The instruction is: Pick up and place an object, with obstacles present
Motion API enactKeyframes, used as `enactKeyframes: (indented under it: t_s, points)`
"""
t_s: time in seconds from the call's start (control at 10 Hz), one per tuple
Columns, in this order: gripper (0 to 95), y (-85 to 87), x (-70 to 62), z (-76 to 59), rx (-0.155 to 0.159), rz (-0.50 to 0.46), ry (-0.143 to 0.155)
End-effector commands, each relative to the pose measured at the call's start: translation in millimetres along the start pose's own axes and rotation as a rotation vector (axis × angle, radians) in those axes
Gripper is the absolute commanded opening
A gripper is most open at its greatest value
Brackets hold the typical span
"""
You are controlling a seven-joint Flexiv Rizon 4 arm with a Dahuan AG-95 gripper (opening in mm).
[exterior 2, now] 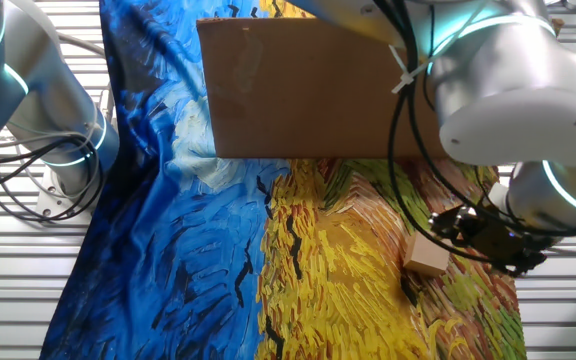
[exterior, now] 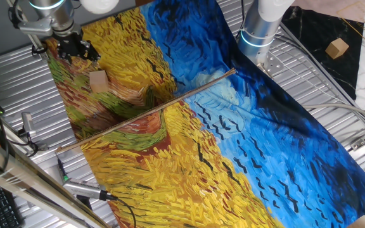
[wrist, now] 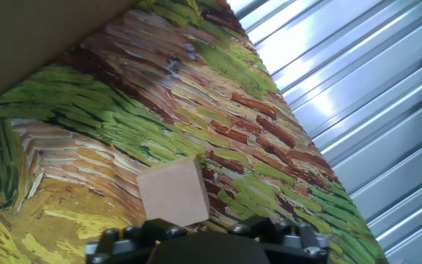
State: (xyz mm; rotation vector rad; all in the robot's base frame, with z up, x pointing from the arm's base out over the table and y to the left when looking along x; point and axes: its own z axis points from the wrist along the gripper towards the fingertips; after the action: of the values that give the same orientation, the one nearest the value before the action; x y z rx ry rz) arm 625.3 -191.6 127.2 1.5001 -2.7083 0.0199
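Observation:
The light tan wooden cube (exterior: 98, 79) lies on the painted cloth near its far left corner, on the green and brown patch. It also shows in the other fixed view (exterior 2: 428, 257) and in the hand view (wrist: 173, 192). My gripper (exterior: 75, 50) hangs just beyond the cube, above the cloth, jaws spread and empty; it does not touch the cube. It also shows in the other fixed view (exterior 2: 480, 238) and low in the hand view (wrist: 204, 229). The thin brown panel stands on edge diagonally across the cloth, on the near side of the cube.
The brown flat panel (exterior 2: 308, 90) hides part of the cloth in the other fixed view. A second robot base (exterior: 262, 25) stands at the cloth's far edge. Another wooden block (exterior: 338, 47) sits on a marble surface at the right. Ribbed metal table (wrist: 372, 110) borders the cloth.

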Motion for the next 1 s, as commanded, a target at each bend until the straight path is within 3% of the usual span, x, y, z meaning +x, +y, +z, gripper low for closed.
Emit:
enactKeyframes:
  t_s: [0.1,0.8,0.9,1.0]
  points:
    - [76.0,-1.7,-1.0,0.0,-0.023,-0.001,0.003]
    - [76.0,-1.7,-1.0,0.0,-0.037,-0.055,0.007]
    - [95.0,-1.7,-1.0,0.0,-0.038,-0.062,0.007]
    - [95.0,-1.7,-1.0,0.0,-0.039,-0.07,0.006]
